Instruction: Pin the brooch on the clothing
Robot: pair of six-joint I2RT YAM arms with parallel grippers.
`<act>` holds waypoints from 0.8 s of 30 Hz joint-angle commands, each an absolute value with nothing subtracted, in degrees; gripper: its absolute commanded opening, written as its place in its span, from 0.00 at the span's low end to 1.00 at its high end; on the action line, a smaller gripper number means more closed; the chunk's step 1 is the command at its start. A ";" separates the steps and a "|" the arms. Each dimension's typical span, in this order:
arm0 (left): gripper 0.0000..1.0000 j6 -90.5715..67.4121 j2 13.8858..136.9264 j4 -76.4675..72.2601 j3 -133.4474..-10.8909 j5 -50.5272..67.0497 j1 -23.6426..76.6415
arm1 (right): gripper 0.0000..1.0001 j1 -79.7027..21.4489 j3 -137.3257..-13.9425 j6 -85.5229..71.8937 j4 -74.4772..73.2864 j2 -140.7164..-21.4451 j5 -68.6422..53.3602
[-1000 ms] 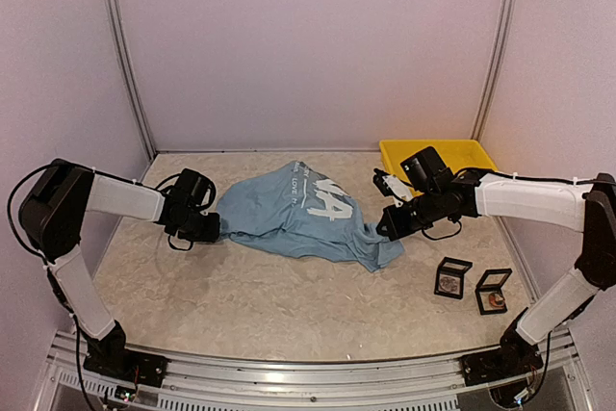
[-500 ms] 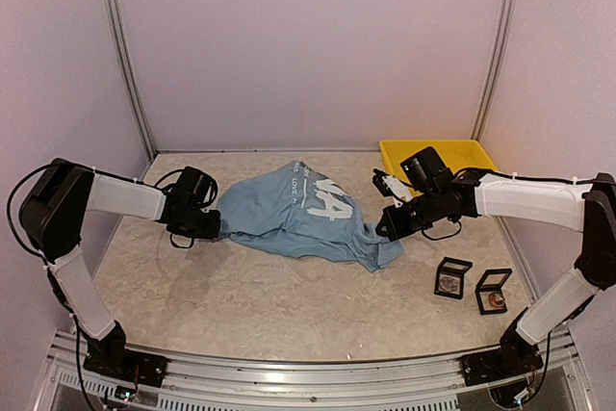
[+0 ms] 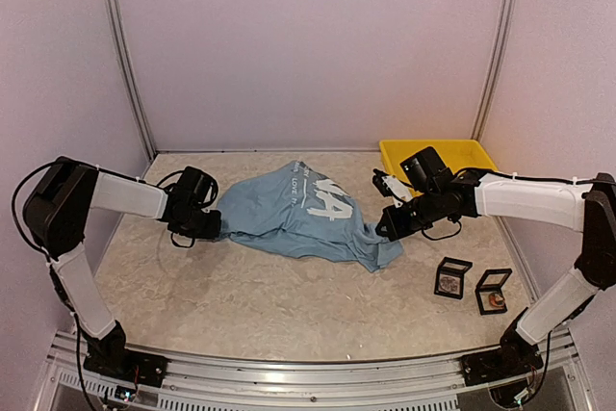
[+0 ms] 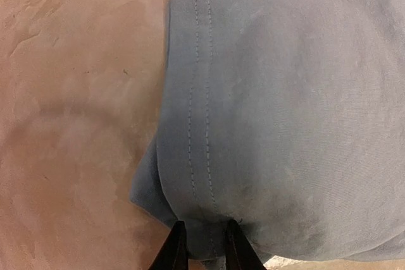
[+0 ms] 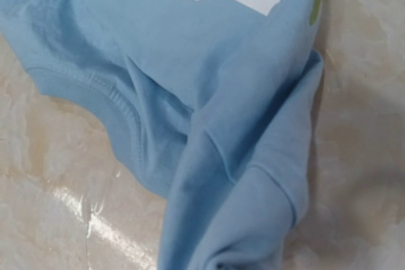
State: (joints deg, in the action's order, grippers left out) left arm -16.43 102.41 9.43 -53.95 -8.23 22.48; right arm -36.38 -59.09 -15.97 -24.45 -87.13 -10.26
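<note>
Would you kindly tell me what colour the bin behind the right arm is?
The bin is yellow, which shows best in the top external view.

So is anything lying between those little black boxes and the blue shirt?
Nothing visible does: only bare table separates the closer black box from the shirt. The left fingers are closing on the shirt's opposite hem.

We saw two matching arms, the left arm at nine o'clock and the right arm at three o'clock. Both had smooth white tubular links joined by bulky black joint housings. Thin black cables looped beside each wrist. The black bases stood at six o'clock. The left gripper had slim, pointed black fingers.
</note>
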 commanded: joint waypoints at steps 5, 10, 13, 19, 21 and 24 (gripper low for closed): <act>0.00 -16.50 103.69 9.57 -55.18 -6.61 22.18 | 0.00 -36.84 -58.46 -16.17 -25.14 -86.57 -9.97; 0.00 -17.21 96.18 7.19 -53.10 -9.36 23.38 | 0.00 -36.87 -58.99 -17.07 -26.01 -85.12 -5.61; 0.00 -17.23 90.96 7.05 -52.90 -11.41 24.73 | 0.00 -36.85 -60.32 -16.92 -26.34 -83.24 -3.90; 0.00 -16.95 81.62 9.72 -54.94 -12.87 26.21 | 0.00 -36.76 -64.82 -15.18 -29.44 -80.94 -0.58; 0.00 -16.60 79.16 11.18 -55.93 -13.73 26.57 | 0.00 -36.65 -66.91 -14.70 -30.96 -80.25 1.22; 0.00 -16.14 75.35 13.85 -58.07 -15.68 27.11 | 0.00 -36.18 -71.56 -13.38 -32.91 -79.17 3.41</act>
